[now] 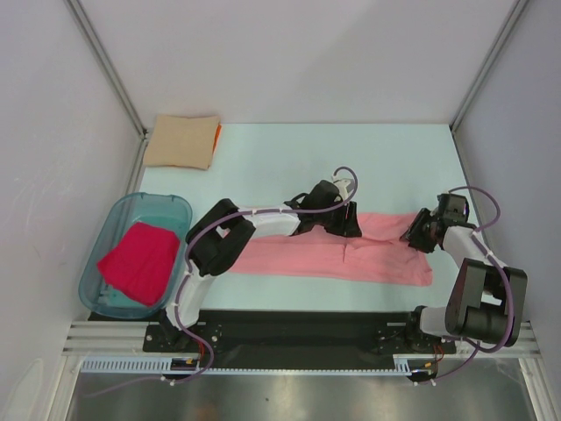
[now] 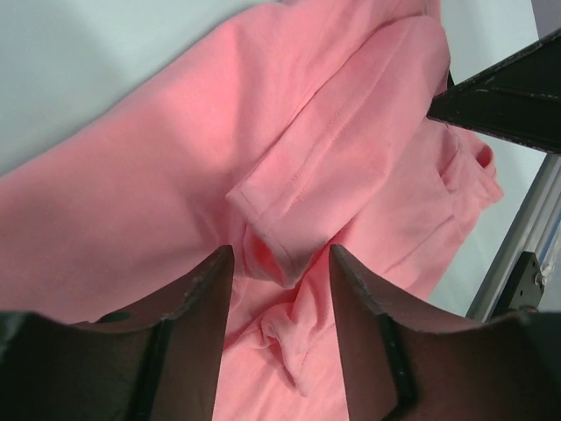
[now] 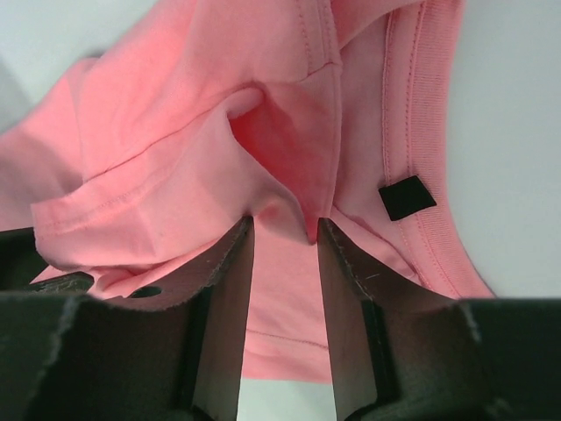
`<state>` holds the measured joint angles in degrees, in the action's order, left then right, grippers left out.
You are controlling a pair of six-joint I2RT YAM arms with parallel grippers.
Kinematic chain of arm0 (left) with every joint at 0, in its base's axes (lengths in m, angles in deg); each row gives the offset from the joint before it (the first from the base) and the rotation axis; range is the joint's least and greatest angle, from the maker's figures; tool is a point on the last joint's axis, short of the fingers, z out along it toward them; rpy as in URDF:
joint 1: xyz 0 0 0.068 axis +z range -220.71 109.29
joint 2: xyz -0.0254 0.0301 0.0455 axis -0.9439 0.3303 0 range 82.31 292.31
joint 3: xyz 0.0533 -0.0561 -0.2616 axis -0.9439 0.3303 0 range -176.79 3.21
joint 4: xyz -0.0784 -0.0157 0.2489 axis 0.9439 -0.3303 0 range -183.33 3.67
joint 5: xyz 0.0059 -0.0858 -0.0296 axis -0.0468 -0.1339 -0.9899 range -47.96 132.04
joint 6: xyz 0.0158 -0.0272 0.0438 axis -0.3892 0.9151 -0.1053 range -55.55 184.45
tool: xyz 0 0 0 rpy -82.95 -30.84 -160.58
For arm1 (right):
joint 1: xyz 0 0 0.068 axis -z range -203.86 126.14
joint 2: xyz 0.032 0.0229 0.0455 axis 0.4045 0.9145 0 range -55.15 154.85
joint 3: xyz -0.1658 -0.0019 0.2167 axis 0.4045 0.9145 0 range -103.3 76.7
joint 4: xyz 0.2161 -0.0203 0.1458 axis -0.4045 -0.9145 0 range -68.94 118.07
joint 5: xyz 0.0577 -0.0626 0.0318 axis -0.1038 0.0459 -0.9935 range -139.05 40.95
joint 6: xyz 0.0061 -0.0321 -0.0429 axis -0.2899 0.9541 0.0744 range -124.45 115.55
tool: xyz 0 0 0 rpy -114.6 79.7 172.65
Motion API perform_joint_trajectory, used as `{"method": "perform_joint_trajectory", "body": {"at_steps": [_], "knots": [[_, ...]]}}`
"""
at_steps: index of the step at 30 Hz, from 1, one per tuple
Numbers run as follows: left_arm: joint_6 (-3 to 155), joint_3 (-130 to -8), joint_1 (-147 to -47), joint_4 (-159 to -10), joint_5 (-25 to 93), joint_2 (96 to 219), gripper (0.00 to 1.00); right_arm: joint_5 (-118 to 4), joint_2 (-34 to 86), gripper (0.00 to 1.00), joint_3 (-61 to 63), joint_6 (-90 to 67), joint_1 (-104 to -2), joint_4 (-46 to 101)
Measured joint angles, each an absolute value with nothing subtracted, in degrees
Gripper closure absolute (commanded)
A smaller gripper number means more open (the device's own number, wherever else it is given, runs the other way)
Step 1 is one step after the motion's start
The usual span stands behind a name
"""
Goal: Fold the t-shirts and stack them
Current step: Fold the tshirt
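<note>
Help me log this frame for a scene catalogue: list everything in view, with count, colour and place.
salmon-pink t-shirt: 1, salmon pink, spread across the near part of the table
dark label: 1, black, by that shirt's collar
tan t-shirt: 1, tan, folded, far left corner
orange t-shirt: 1, orange, only an edge showing at the tan one's right side
crimson-pink t-shirt: 1, crimson pink, inside the tub
tub: 1, translucent teal, left edge of the table
table: 1, pale blue-green
left hand: 1, black, open, straddling a sleeve fold
right hand: 1, black, part open around a raised fold near the collar
</note>
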<state>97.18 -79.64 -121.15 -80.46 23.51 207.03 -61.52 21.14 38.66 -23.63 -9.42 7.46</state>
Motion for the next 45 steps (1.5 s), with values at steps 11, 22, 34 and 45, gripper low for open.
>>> {"method": "perform_joint_trajectory", "body": {"at_steps": [11,22,34,45], "knots": [[98.3,-82.7,-121.3,-81.9,21.7,209.7,0.99,-58.6,23.8,1.00,38.7,-23.7,-9.6,7.4],[98.6,-86.6,-121.4,-87.3,21.5,211.7,0.95,-49.9,24.1,0.90,34.9,-23.8,-11.1,2.9],[97.8,-86.5,-120.4,-90.6,18.5,209.3,0.44,-47.8,21.8,0.40,30.3,-23.9,-10.6,0.0],[97.4,-86.9,-117.2,-91.7,16.6,206.8,0.43,-51.7,31.3,0.48,22.1,-25.5,-9.6,5.5]]}}
